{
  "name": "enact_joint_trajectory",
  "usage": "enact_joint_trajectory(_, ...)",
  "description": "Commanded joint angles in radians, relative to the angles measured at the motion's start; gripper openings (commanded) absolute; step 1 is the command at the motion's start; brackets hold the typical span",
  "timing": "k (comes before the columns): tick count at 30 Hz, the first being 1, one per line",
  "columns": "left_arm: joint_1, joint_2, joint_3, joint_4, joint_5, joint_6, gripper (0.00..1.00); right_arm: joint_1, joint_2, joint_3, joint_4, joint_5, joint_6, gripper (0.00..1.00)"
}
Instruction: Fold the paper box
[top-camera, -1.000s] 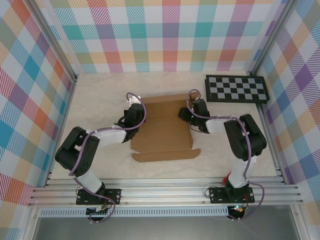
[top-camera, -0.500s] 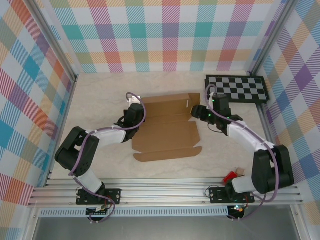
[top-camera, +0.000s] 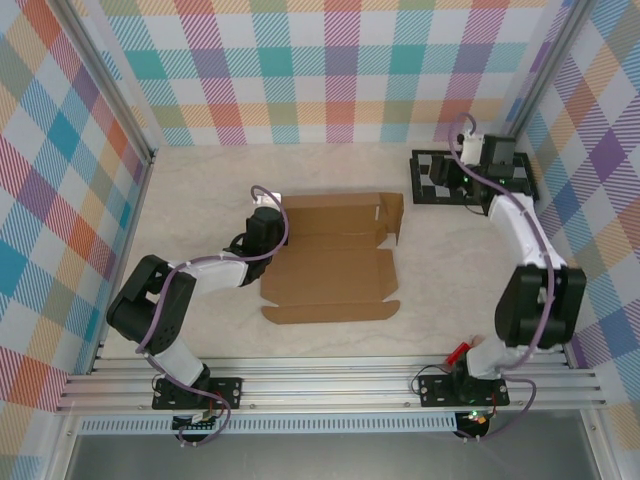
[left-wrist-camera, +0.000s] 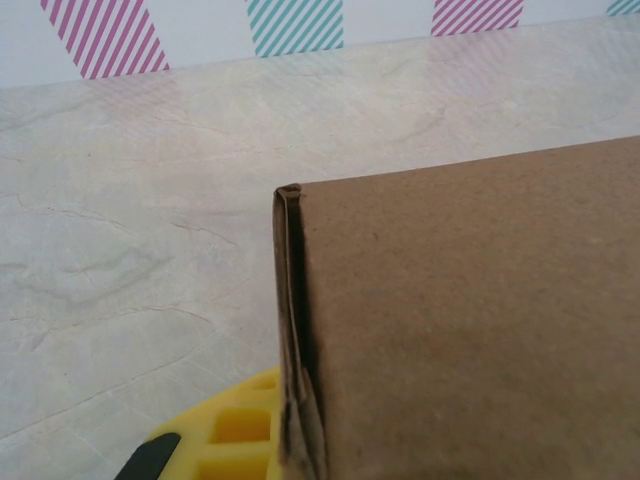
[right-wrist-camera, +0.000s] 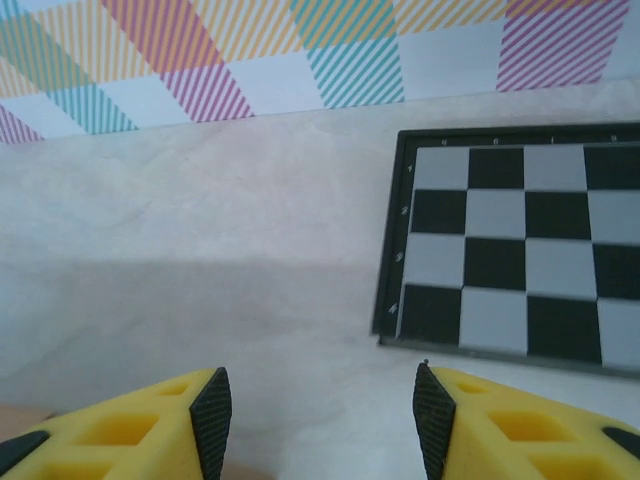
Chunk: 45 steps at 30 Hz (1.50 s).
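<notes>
The left gripper (top-camera: 264, 226) sits at the left edge of the box (top-camera: 330, 262), toward its far corner. Its jaws are clenched on that edge. In the left wrist view a doubled fold of the box (left-wrist-camera: 470, 320) runs down beside one yellow finger (left-wrist-camera: 225, 440).

The box lies in the middle of the table (top-camera: 200, 190) as a mostly flat brown sheet. It has a long narrow flap along its near side and a small flap standing up at its far right corner.

Well to the right, in the far right corner, the right gripper (top-camera: 440, 178) is above the left part of the checkerboard (right-wrist-camera: 510, 260). In the right wrist view the gripper (right-wrist-camera: 320, 400) is released, its yellow fingers (right-wrist-camera: 150, 435) apart with nothing between them.
</notes>
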Motion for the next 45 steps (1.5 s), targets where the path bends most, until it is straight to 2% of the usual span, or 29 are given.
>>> enact_joint_trajectory(1, 0.005, -0.003, -0.01, -0.019, 0.068, 0.017, 0.0, 0.002, 0.11, 0.056, -0.077, -0.212, -0.19, 0.53)
enact_joint_trajectory(4, 0.005, -0.006, -0.01, -0.012, 0.078, 0.017, 0.0, 0.007, 0.159, 0.056, -0.088, -0.31, -0.266, 0.52)
enact_joint_trajectory(14, 0.008, -0.009, -0.005, -0.015, 0.089, 0.011, 0.0, 0.053, 0.23, 0.006, -0.181, -0.371, -0.423, 0.51)
enact_joint_trajectory(22, 0.017, -0.003, 0.021, -0.075, 0.037, -0.048, 0.0, 0.109, 0.235, -0.024, -0.254, -0.461, -0.494, 0.51)
enact_joint_trajectory(28, 0.021, -0.003, 0.019, -0.086, 0.025, -0.064, 0.0, 0.113, 0.177, -0.122, -0.214, -0.45, -0.475, 0.52)
enact_joint_trajectory(32, 0.024, -0.006, 0.013, -0.089, 0.024, -0.062, 0.0, 0.075, 0.126, -0.193, -0.162, -0.437, -0.45, 0.52)
enact_joint_trajectory(38, 0.036, -0.011, 0.005, -0.096, 0.016, -0.065, 0.0, 0.067, 0.045, -0.273, -0.188, -0.43, -0.543, 0.53)
enact_joint_trajectory(45, 0.051, -0.014, 0.005, -0.092, 0.044, -0.065, 0.0, 0.066, -0.065, -0.366, -0.168, -0.519, -0.685, 0.59)
